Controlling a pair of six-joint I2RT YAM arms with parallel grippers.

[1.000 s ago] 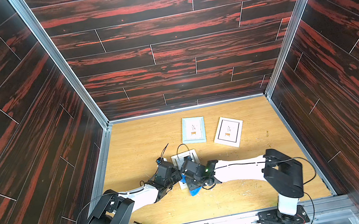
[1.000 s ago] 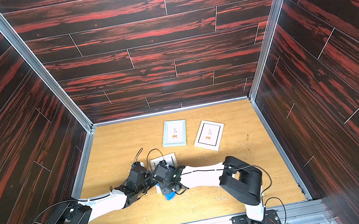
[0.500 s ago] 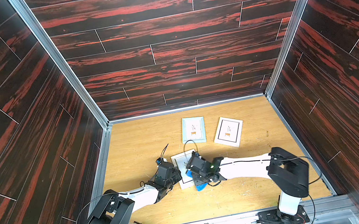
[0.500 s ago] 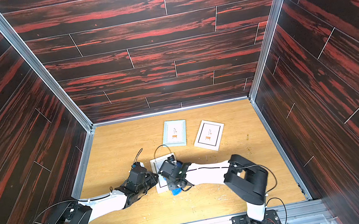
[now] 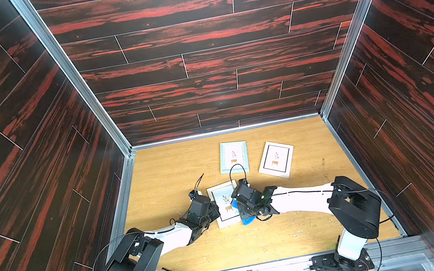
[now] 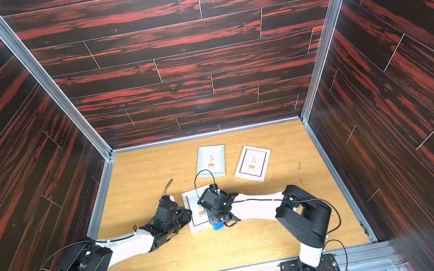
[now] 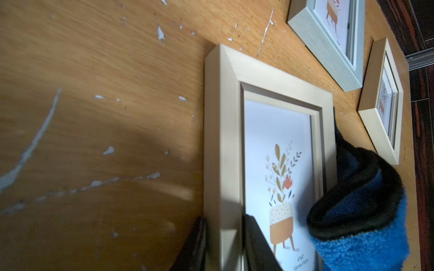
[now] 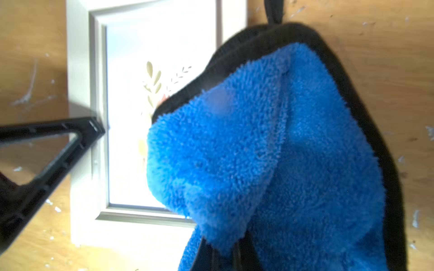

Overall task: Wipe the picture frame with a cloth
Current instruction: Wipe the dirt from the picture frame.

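- The right gripper (image 5: 248, 210) points down at the worktop (image 5: 171, 174). Its arm rises from its base at the near right corner, bends sharply at the elbow and reaches left towards the middle.
- Its jaws are pinched tight on a bunched fold of the cloth (image 8: 270, 152). The cloth hangs below them as a blue wad with black edging, over the nearest rail of the picture frame (image 5: 225, 202) and part of the glass.
- A blue corner of the cloth pokes out on the worktop just behind this gripper, towards its base.
- The left gripper (image 7: 225, 246) comes in low from the opposite side and faces the right gripper across the frame. Its arm is bent at the elbow and lies close to the worktop.
- Its jaws stand narrowly apart, clamped on the frame's rail on its own side, with one finger outside the rail and the other inside on the glass.
- The frame lies flat between the two grippers, print side up.
- Beyond both grippers, further from the bases, lie a pale blue-grey frame (image 5: 233, 157) and a white frame (image 5: 276, 159), each apart from the held one.
- The right gripper's fingertips are buried in the cloth, and whether the cloth presses on the glass cannot be told.
- In both top views the wrist bodies cover the two grips.
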